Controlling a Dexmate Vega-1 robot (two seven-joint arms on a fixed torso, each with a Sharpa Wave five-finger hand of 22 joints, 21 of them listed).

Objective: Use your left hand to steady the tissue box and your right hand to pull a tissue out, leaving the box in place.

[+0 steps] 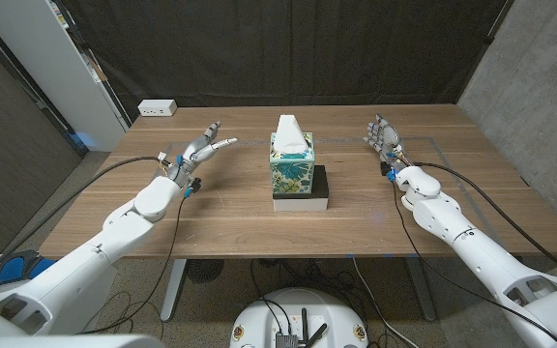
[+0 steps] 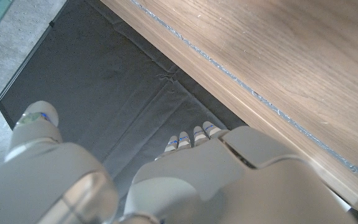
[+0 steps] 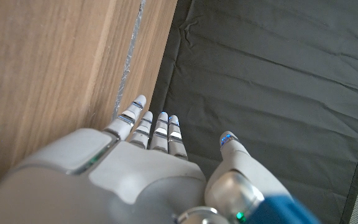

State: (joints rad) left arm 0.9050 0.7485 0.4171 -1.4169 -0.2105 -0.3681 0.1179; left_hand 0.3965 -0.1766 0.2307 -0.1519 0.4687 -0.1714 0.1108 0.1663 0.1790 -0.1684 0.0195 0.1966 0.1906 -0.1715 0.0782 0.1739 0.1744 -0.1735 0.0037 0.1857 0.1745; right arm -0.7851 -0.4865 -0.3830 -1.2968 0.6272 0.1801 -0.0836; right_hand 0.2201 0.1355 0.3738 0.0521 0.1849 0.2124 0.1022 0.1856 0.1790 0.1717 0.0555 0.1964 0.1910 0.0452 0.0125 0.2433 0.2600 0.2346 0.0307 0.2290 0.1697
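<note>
the left robot hand [image 1: 197, 153] is seen raised over the wooden surface [image 1: 230, 222], its fingers spread apart and nothing held in it. the right robot hand [image 1: 386, 141] is likewise held up with fingers apart and empty; in the right wrist view its fingers [image 3: 155, 132] are shown stretched out side by side toward the far edge of the surface, with the dark curtain [image 3: 278, 81] beyond.

no part of the task appears to be done. the box is not touched by either robot hand, so it is not yet steadied, and no tissue has been pulled free. everything is judged to be left: the left robot hand is to be brought onto the box, then the tissue is to be pinched and drawn out by the right.

the tissue box [image 1: 292, 170] is found upright at the middle of the surface, between the two robot hands and well apart from each. it is patterned in green and blue and is set on a flat block with a black top and a white side [image 1: 303, 201]. a white tissue [image 1: 291, 132] is seen standing up out of its top. farther back, a white power strip [image 1: 157, 108] lies at the far left corner.
</note>
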